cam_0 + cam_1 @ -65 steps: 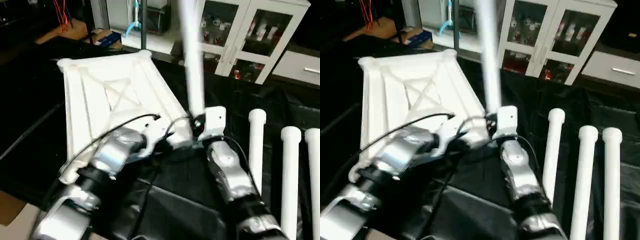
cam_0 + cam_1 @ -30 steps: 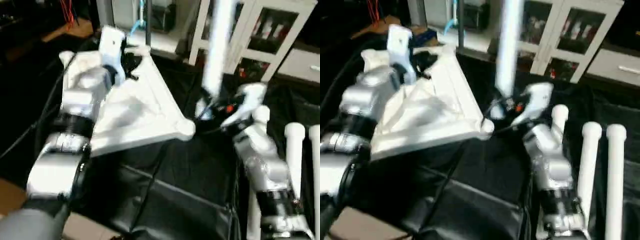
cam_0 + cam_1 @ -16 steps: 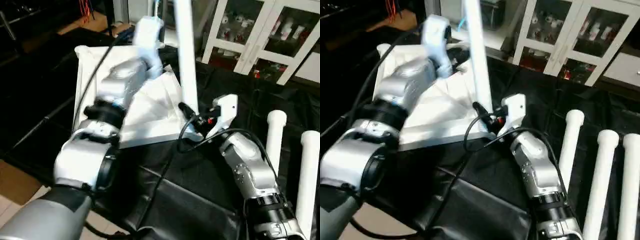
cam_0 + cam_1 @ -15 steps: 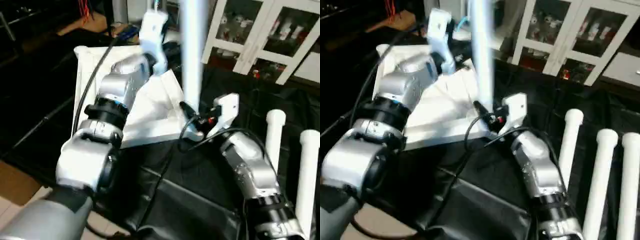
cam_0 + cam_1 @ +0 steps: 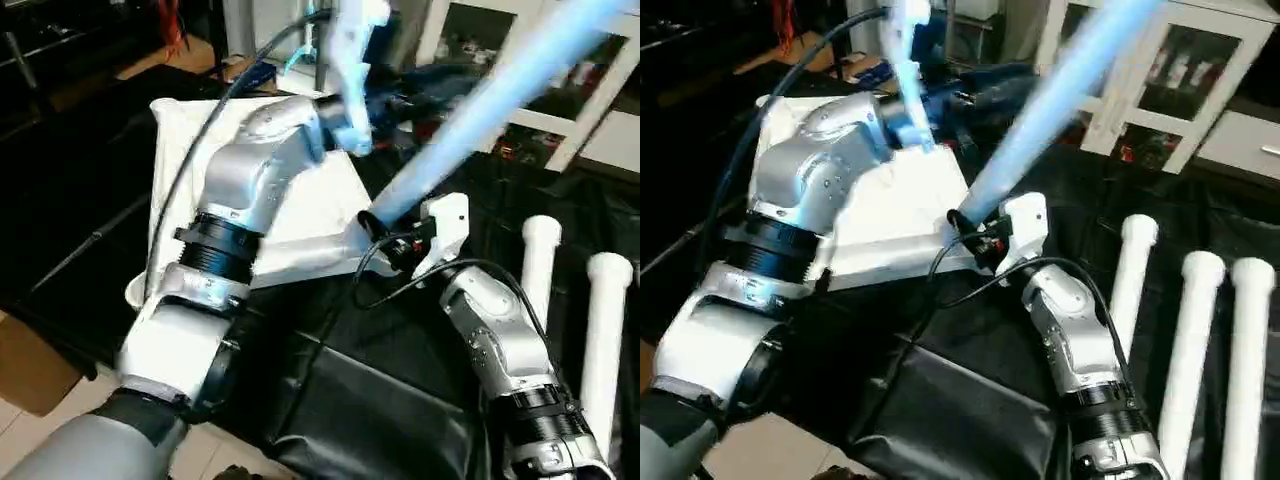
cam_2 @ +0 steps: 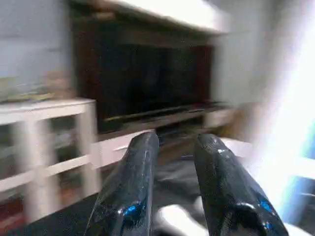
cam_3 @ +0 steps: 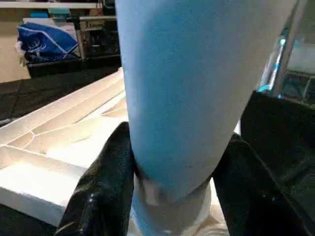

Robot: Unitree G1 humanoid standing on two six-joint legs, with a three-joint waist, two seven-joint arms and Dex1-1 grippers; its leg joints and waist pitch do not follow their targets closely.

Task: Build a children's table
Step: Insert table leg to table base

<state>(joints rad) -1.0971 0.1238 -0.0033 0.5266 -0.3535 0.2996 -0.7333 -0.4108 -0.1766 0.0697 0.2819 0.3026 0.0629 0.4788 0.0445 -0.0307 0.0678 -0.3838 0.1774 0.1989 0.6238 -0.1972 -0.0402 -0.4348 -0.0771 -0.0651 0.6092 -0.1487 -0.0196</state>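
The white tabletop (image 5: pixel 178 150) lies ribbed side up on black cloth; its ribs show in the right wrist view (image 7: pixel 64 137). My right gripper (image 5: pixel 385 232) is shut on the lower end of a white table leg (image 5: pixel 480 110), at the tabletop's near right corner. The leg leans steeply up and to the right. Black fingers (image 7: pixel 106 191) sit on both sides of the leg (image 7: pixel 172 98). My left arm is raised over the tabletop. Its gripper (image 5: pixel 400 100) is open beside the tilted leg, with nothing between the fingers (image 6: pixel 133 187).
Three loose white legs (image 5: pixel 1130 280) (image 5: pixel 1190 330) (image 5: pixel 1245 350) lie side by side on the black cloth at the right. A white glass-door cabinet (image 5: pixel 1160 80) stands behind. Black cloth (image 5: pixel 380 380) covers the surface in front of the tabletop.
The leg in my right gripper has tipped from nearly upright to leaning far right. My left arm has swung up and rightward over the tabletop toward the leg.
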